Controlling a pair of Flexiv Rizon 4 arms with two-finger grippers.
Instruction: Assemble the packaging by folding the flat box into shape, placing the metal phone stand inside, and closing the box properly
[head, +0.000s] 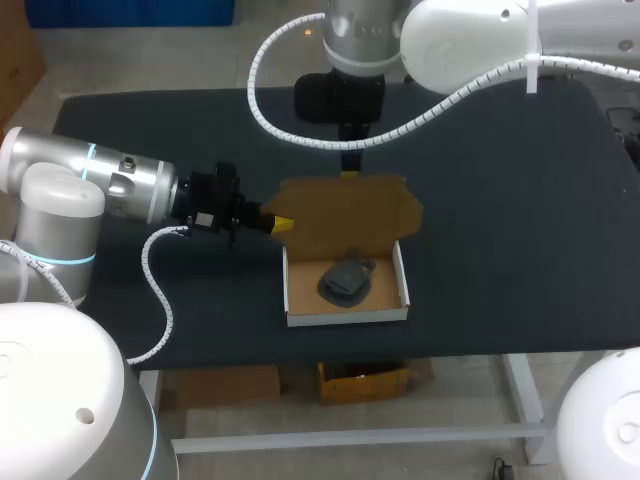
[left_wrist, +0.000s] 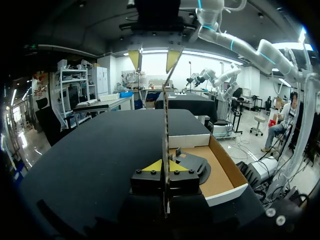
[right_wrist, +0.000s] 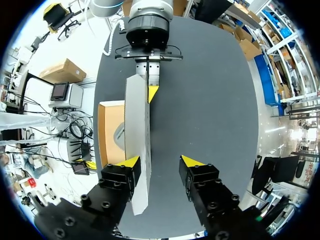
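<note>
The cardboard box (head: 345, 318) sits near the table's front edge, with white walls and a brown inside. The dark grey phone stand (head: 347, 279) lies in it. Its lid (head: 345, 212) stands up along the far side. My left gripper (head: 277, 223) is shut on the lid's left edge. In the left wrist view the lid (left_wrist: 166, 115) runs edge-on between the left gripper's (left_wrist: 165, 166) yellow tips. My right gripper (right_wrist: 161, 161) is open at the lid's far edge. The lid (right_wrist: 137, 130) rests against one of its fingers and stands apart from the other.
The black table (head: 500, 200) stretches wide to the right of the box and behind it. A white spiral cable (head: 262, 110) from my right arm hangs over the back middle. The box's front wall lies close to the table's front edge (head: 450, 352).
</note>
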